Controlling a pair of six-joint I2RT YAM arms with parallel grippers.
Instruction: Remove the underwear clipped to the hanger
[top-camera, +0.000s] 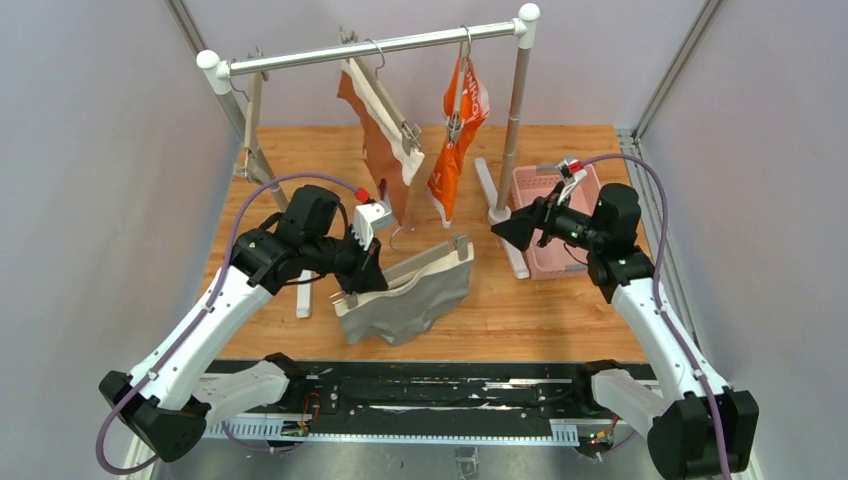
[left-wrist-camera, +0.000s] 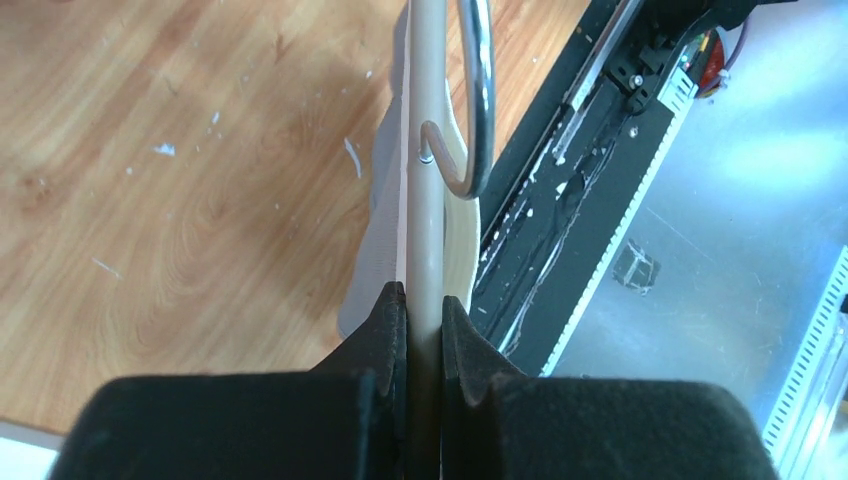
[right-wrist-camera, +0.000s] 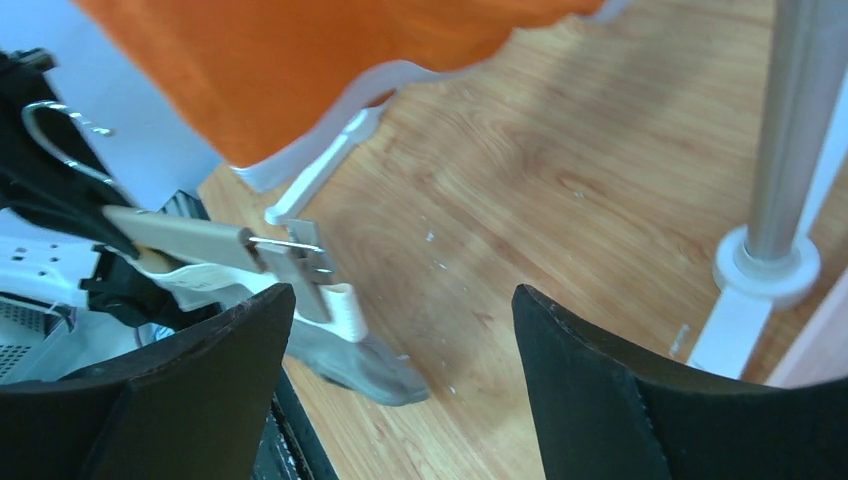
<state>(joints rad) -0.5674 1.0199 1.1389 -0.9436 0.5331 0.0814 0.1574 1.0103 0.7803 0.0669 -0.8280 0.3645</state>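
The grey underwear (top-camera: 420, 295) hangs clipped to a beige hanger (top-camera: 461, 243) held low over the table. My left gripper (top-camera: 365, 270) is shut on that hanger's bar (left-wrist-camera: 428, 200), below its metal hook (left-wrist-camera: 480, 100); grey cloth (left-wrist-camera: 375, 260) shows beside the bar. The rust-brown underwear (top-camera: 375, 150) and the orange underwear (top-camera: 450, 165) hang on hangers from the rail (top-camera: 380, 48). My right gripper (top-camera: 505, 228) is open and empty, to the right of the grey underwear (right-wrist-camera: 360, 365) and below the orange underwear (right-wrist-camera: 330, 60). The hanger's clip (right-wrist-camera: 300, 265) sits by my left fingertip.
A pink basket (top-camera: 560, 215) stands on the table at the right, behind my right gripper. The rack's right post (right-wrist-camera: 795, 130) and white foot stand close by the gripper's fingertips. Another beige hanger (top-camera: 252, 130) hangs at the rail's left end.
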